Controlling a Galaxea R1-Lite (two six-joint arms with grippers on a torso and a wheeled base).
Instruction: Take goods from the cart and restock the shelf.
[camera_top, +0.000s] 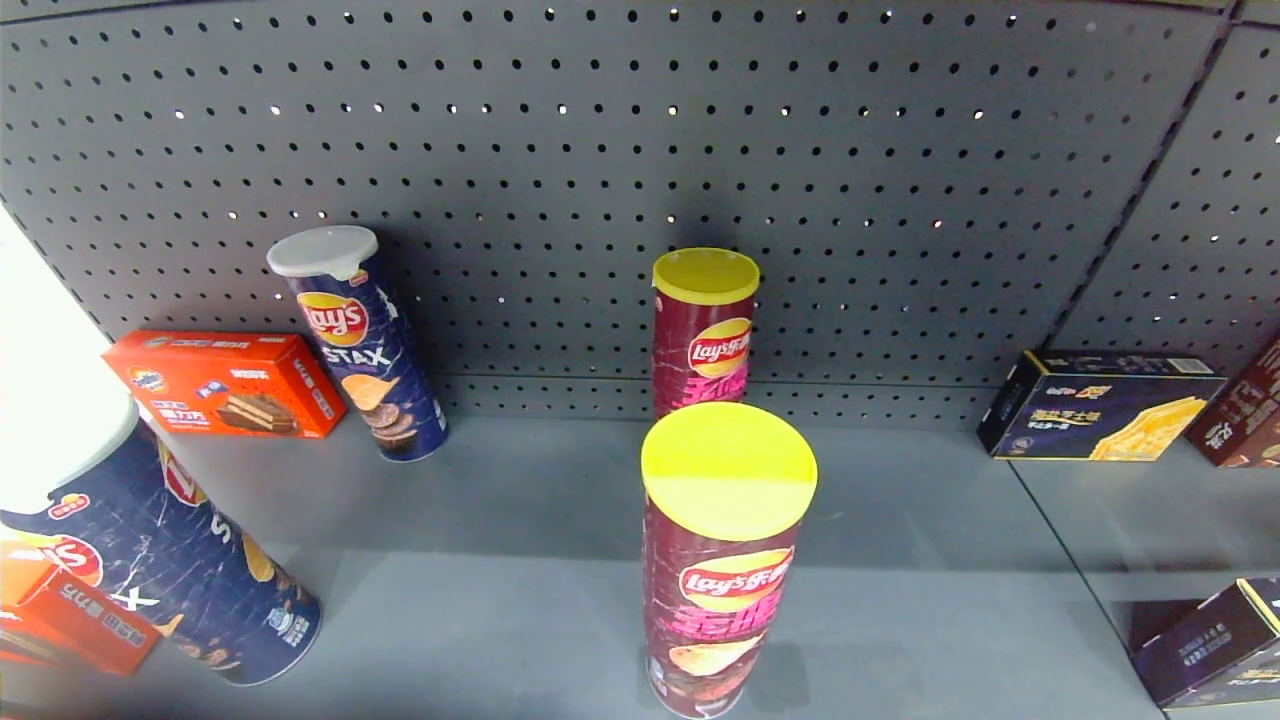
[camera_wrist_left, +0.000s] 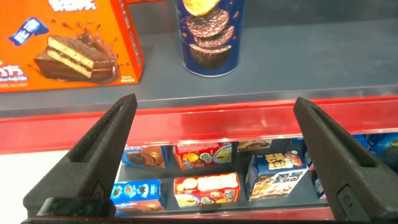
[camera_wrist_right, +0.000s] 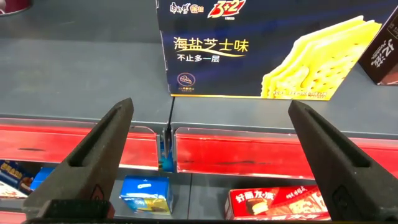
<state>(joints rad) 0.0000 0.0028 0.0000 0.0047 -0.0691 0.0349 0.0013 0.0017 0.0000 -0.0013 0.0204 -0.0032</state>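
Observation:
Two maroon chip cans with yellow lids stand upright on the grey shelf, one near the front and one by the back panel. A blue chip can with a white lid stands at the back left, next to an orange wafer box. My left gripper is open and holds nothing, level with the red shelf edge, below the orange wafer box and blue can. My right gripper is open and holds nothing, before the dark blue cracker box.
Another blue can and an orange box stand at the front left. Dark boxes sit right of the shelf divider. A lower shelf holds several small snack boxes. The perforated back panel closes the rear.

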